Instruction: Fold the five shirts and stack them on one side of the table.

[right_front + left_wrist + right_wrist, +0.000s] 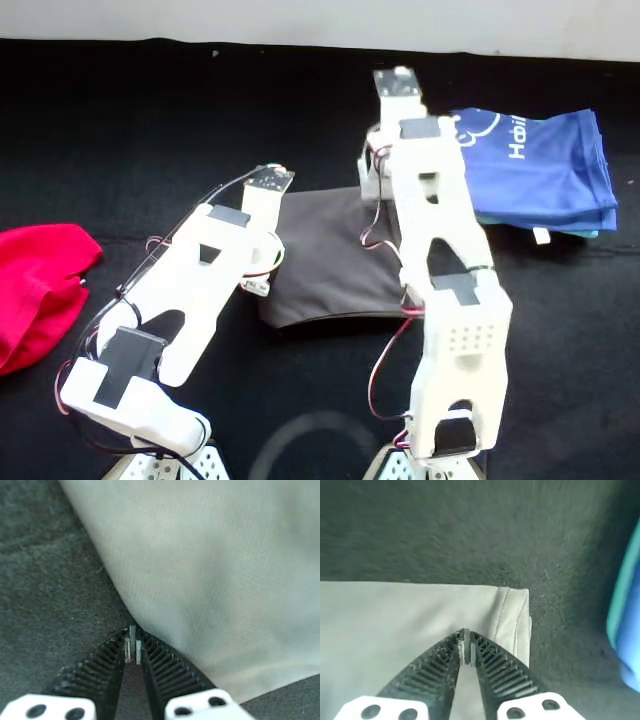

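A grey shirt (325, 265) lies partly folded in the middle of the black table. My left gripper (272, 182) sits at its left edge, toward the near left corner. In the left wrist view the gripper (132, 647) is shut, right beside the edge of the grey shirt (215, 570). My right gripper (372, 180) is at the shirt's far right side, mostly hidden under its arm. In the right wrist view it (466, 650) is shut on the grey shirt (395, 620), close to a hemmed corner. Folded blue shirts (535, 170) are stacked at the far right.
A crumpled red shirt (35, 285) lies at the left edge of the table. A teal layer (590, 232) peeks out under the blue stack, whose edge (627, 630) is close to my right gripper. Black table cloth (150, 120) stretches across the far left.
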Available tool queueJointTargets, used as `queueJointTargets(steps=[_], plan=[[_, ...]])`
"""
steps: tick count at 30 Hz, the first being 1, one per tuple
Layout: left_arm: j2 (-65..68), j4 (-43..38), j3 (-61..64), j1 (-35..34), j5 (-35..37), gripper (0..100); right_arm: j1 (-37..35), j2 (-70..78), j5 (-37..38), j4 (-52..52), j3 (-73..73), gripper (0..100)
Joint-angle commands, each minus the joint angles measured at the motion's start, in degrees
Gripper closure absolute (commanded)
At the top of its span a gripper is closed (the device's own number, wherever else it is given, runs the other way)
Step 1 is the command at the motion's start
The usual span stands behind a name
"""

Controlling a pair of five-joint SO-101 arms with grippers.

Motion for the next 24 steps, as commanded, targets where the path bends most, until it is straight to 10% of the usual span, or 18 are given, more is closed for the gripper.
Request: queueJointTargets(steps=[1,24], plan=[[-3.38,-0.18,-0.31,-0.75,0.00,99,3.21,1.10,-0.09,-3.74,0.22,99.1],[-3.56,19.69,-27.03,-11.91,-0.35,99,7.69,-30.11,-0.09,10.77,7.52,99.1]])
